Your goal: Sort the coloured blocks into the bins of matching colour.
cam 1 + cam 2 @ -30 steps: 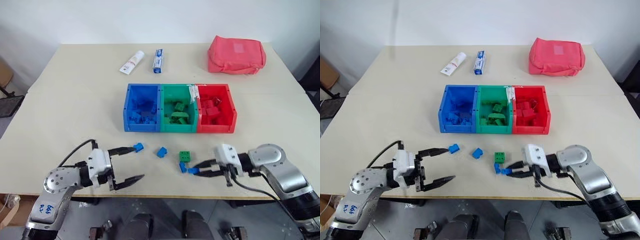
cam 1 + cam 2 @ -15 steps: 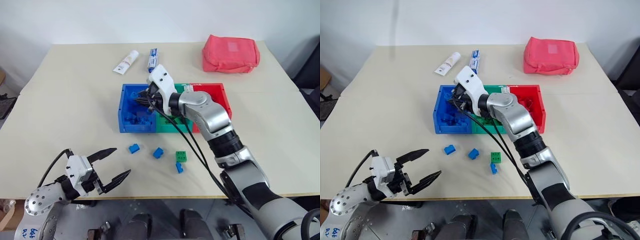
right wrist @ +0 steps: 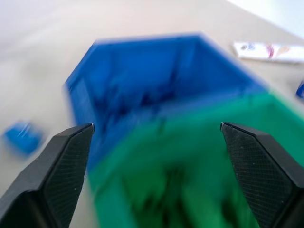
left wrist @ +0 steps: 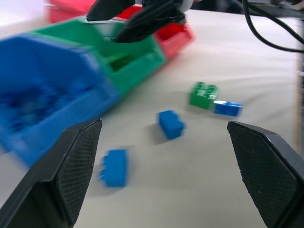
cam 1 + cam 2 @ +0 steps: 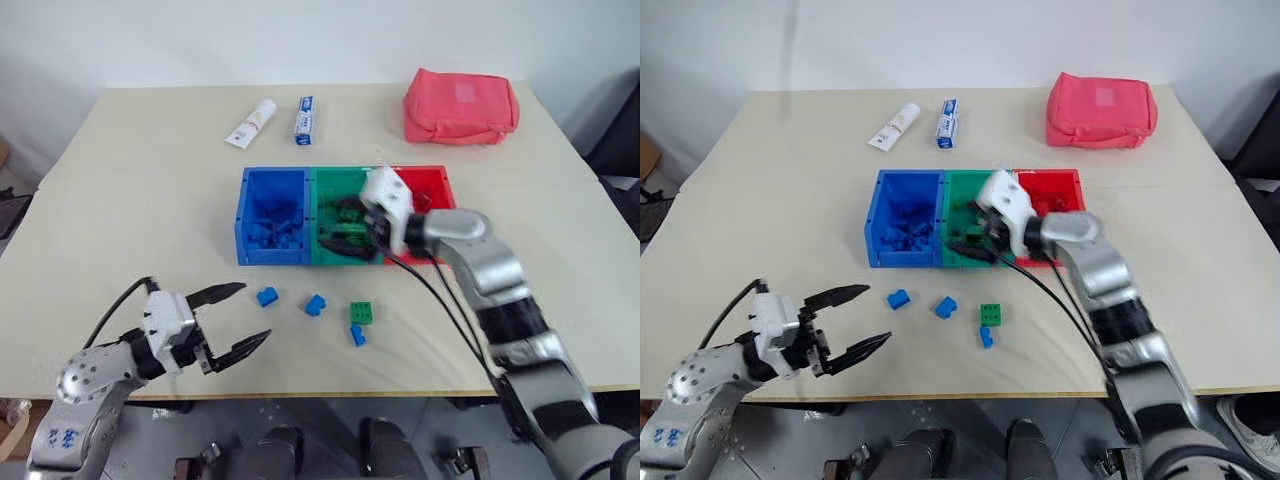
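- We saw a beige counter (image 5: 150, 200) before a white wall (image 5: 200, 40) at the frame's top.
- Left end effector (image 5: 240, 318) released, lower left; right end effector (image 5: 343, 238) released above the green bin (image 5: 330, 190).

A: What are the bins (image 5: 276, 178) made of?
B: Moulded plastic, smooth with a slight sheen, in blue, green and red.

A: And the loose blocks (image 5: 317, 305) near the table's front edge?
B: Hard studded plastic, slightly glossy; the green block (image 5: 364, 313) looks the same.

A: The table (image 5: 150, 190) itself?
B: A pale, matt, smooth top.

A: Anything soft?
B: The red pouch (image 5: 460, 107) at the far right corner looks like matt woven cloth. The two tubes (image 5: 251, 123) near the far edge are glossy white.

A: The fingers (image 4: 71, 175)?
B: Matt black with a fine cross-hatched texture, on a left gripper (image 5: 238, 320) with a white plastic housing.
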### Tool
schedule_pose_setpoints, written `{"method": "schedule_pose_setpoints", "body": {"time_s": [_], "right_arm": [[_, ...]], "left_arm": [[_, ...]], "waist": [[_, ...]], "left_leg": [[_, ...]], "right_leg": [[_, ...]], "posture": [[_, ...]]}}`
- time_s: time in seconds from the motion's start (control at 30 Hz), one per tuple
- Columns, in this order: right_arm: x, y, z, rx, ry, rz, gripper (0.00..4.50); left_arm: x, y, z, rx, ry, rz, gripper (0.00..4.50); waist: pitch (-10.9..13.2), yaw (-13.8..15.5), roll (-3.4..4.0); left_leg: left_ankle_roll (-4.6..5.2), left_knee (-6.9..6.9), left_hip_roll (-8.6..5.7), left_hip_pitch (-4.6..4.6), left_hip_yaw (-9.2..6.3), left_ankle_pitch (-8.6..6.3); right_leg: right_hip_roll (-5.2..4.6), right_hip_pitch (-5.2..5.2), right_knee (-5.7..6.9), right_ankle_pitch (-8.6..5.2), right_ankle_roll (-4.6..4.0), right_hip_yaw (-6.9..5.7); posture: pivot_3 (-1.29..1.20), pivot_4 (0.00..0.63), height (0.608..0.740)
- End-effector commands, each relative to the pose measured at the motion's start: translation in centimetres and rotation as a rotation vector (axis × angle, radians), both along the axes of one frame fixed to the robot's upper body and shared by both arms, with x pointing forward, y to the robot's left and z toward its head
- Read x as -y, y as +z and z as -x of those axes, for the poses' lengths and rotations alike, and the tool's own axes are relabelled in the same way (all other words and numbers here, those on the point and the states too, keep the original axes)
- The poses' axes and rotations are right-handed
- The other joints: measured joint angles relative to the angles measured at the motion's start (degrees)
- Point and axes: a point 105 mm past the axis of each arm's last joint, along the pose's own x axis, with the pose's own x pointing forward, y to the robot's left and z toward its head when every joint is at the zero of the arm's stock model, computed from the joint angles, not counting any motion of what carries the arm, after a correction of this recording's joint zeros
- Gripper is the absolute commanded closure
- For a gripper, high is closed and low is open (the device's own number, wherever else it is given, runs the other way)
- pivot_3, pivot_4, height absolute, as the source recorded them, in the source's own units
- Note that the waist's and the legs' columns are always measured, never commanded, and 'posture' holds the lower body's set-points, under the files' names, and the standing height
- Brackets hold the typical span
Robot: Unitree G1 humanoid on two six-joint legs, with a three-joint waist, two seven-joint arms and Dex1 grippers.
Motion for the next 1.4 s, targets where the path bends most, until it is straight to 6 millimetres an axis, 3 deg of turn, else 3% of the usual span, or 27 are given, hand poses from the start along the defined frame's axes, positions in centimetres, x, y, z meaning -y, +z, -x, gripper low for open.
{"method": "schedule_pose_setpoints", "body": {"time_s": [0.03,0.1,0.23,0.4,0.73,0.8,0.93,1.03,1.27,1.4], "right_arm": [[3.7,0.4,3.0,0.053,0.058,-0.001,0.02],[6.8,-1.3,3.8,0.045,-0.012,0.04,0.02],[10.8,-4.5,5.3,0.042,-0.076,0.185,0.02],[12.7,-6.4,6.0,-0.045,-0.109,0.253,0.02],[6.3,-7.2,4.6,-0.088,0.043,0.256,0.02],[4.8,-7.4,3.5,-0.083,0.048,0.258,0.02],[4.0,-8.2,2.8,-0.099,0.067,0.272,0.02],[3.7,-8.6,2.6,-0.108,0.076,0.285,0.65],[3.5,-8.1,3.0,-0.101,0.117,0.285,2.99],[3.2,-5.6,2.2,-0.045,0.083,0.205,3.11]], "left_arm": [[0.7,-0.7,-0.5,0.001,-0.07,-0.061,0.0],[1.0,-1.2,-1.2,-0.003,-0.101,-0.09,0.0],[1.3,-1.2,-2.3,0.02,-0.137,-0.099,0.0],[1.5,-1.3,-2.8,0.032,-0.177,-0.13,0.0],[0.8,-1.1,-2.5,0.051,-0.157,-0.129,0.0],[0.9,-1.2,-2.3,0.055,-0.139,-0.122,0.0],[1.3,-1.3,-1.8,0.061,-0.123,-0.113,0.0],[1.3,-1.5,-1.4,0.056,-0.111,-0.105,0.0],[0.7,-1.3,-1.3,0.057,-0.063,-0.091,0.0],[0.7,-1.1,-1.5,0.062,-0.05,-0.075,0.0]], "waist": [[0.0,0.2,0.01],[0.0,0.18,0.01],[0.0,-0.18,0.01],[0.0,-0.26,0.01],[0.01,0.05,0.01],[0.01,0.06,0.0],[0.01,0.15,0.0],[0.0,0.14,0.0],[0.0,0.1,0.0],[0.0,0.11,0.0]], "left_leg": [[0.0,0.0,0.0,0.0,-0.03,0.0],[0.0,0.07,0.0,0.01,0.01,0.0],[-0.01,0.04,0.12,0.14,0.23,0.0],[-0.09,0.0,0.32,0.32,0.5,-0.04],[-0.14,0.02,0.38,0.34,0.52,-0.09],[-0.11,0.02,0.36,0.34,0.52,-0.1],[-0.11,0.04,0.36,0.34,0.52,-0.1],[-0.11,0.03,0.33,0.34,0.46,-0.11],[-0.12,0.07,0.36,0.38,0.47,-0.1],[-0.12,0.05,0.35,0.38,0.47,-0.1]], "right_leg": [[0.0,0.03,-0.04,0.0,0.0,-0.04],[-0.01,0.07,-0.03,0.0,0.0,-0.02],[0.04,0.1,0.0,0.01,0.01,0.05],[0.12,0.11,0.05,0.01,0.01,0.2],[0.1,0.11,0.03,0.01,0.0,0.26],[0.11,0.12,0.01,0.01,-0.01,0.25],[0.12,0.13,0.02,0.01,-0.01,0.25],[0.11,0.15,0.0,0.01,-0.01,0.18],[0.12,0.19,0.04,0.01,-0.02,0.19],[0.12,0.18,0.03,0.01,-0.02,0.19]], "posture": [[0.0,0.15,0.74],[0.0,0.15,0.74],[0.0,0.15,0.74],[0.0,0.15,0.74],[0.0,0.15,0.74],[0.0,0.15,0.74],[0.0,0.15,0.74],[0.0,0.15,0.74],[0.0,0.15,0.74],[0.0,0.15,0.74]]}}
